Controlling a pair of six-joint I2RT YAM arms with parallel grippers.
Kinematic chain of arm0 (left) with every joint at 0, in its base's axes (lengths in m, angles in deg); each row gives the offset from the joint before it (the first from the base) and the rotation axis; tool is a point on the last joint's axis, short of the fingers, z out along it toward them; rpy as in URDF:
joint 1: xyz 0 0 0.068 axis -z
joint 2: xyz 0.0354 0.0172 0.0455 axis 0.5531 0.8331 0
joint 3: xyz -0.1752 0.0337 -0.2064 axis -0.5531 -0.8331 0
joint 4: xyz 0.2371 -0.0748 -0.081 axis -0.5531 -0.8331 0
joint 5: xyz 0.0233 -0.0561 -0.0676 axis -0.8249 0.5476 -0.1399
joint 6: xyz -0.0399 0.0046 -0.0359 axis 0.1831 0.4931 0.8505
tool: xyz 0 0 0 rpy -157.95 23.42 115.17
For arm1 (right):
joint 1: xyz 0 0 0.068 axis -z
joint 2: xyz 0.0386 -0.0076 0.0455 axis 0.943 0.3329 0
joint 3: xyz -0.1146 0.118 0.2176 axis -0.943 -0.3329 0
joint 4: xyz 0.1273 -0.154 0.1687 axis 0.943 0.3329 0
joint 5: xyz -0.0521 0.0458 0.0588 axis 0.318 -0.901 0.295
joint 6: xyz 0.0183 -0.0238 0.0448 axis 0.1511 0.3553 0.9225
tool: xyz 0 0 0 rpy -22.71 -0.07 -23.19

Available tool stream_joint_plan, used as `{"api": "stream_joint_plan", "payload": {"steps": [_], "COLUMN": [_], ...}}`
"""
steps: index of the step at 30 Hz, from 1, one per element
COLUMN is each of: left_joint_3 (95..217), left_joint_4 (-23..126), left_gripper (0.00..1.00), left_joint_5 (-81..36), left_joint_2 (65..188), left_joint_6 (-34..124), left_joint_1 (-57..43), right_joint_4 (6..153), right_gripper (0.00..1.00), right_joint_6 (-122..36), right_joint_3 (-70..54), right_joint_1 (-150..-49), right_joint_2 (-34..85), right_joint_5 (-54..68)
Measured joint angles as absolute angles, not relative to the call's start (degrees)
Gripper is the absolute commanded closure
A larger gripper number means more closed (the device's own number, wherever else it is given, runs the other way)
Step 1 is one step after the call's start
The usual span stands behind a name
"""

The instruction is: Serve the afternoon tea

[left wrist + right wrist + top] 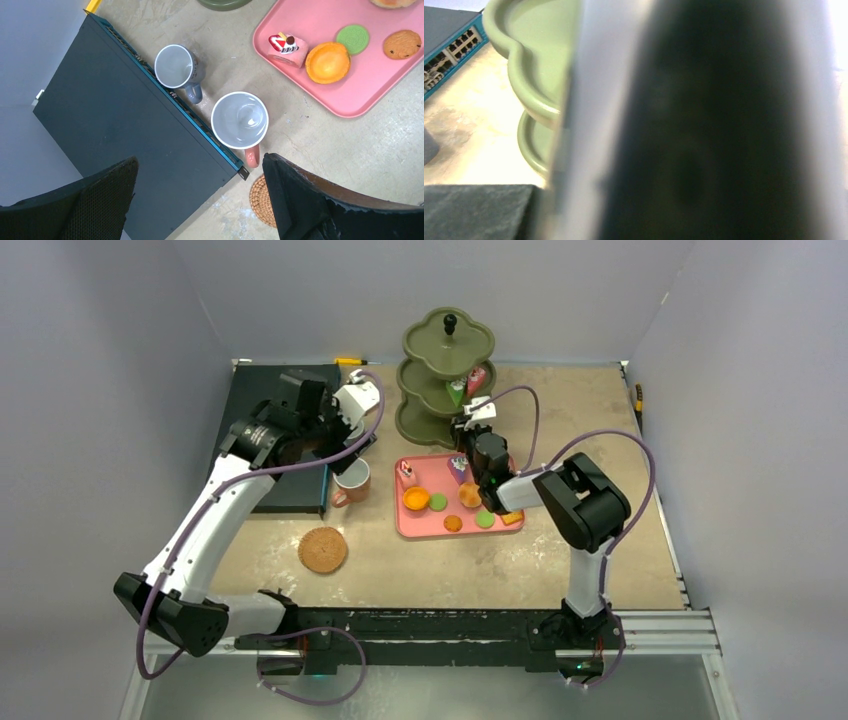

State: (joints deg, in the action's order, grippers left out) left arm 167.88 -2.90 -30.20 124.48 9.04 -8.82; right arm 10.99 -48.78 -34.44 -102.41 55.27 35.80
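Bench (600, 420) scene, top view plus wrist views. Black box (275, 440) at upper left, blue strip along its edge. Left hand (200, 160) hangs above the box edge and the mugs, fingers (90, 200) spread wide, nothing held. Grey mug (175, 67) upright against the box edge, handle pointing toward lower right of the left wrist view. Orange mug (240, 120) just beside it, upright, white inside, empty, handle pointing down-frame, also right at the box edge. Woven coaster (322, 549) lies flat below the orange mug, apart from it. Pink tray (420, 525) at frame centre holds the sweets: cake slice (286, 46) with a red topping, orange round (327, 62) touching it, green round (352, 39) and cookie (402, 44) further right, more rounds along the tray's lower edge in the top view. Green tiered stand (447, 340) sits above the tray in frame, two cake pieces (457, 390) on its middle tier. Right hand (470, 430) sits between the stand and the tray's top edge. Right wrist view is mostly blocked by a dark blur, with stand tiers showing at left. Cannot tell how far the right hand is open or whether it holds anything.
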Motion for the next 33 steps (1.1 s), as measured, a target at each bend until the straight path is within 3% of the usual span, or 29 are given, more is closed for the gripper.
{"api": "stream_joint_plan", "payload": {"steps": [6,12,21,33], "left_joint_3": [167.9,168.0,168.6,168.7], "left_joint_4": [-2.9,-2.9,-3.9,-4.3], "left_gripper": [0.06,0.05,0.05,0.05], "left_joint_5": [-30.2,-30.2,-29.8,-28.5], "left_joint_2": [125.7,126.3,126.4,126.4], "left_joint_6": [9.0,9.0,9.0,9.1], "left_joint_1": [-8.8,-8.8,-8.8,-8.8], "right_joint_4": [9.2,9.2,9.7,12.8], "right_gripper": [0.53,0.44,0.42,0.41], "right_joint_6": [-49.9,-50.3,-49.4,-46.2], "right_joint_3": [-33.2,-33.7,-41.0,-47.5], "right_joint_1": [-102.3,-102.3,-104.1,-119.4], "right_joint_2": [57.5,56.7,43.8,35.8], "right_joint_5": [36.7,36.5,36.5,36.4]}}
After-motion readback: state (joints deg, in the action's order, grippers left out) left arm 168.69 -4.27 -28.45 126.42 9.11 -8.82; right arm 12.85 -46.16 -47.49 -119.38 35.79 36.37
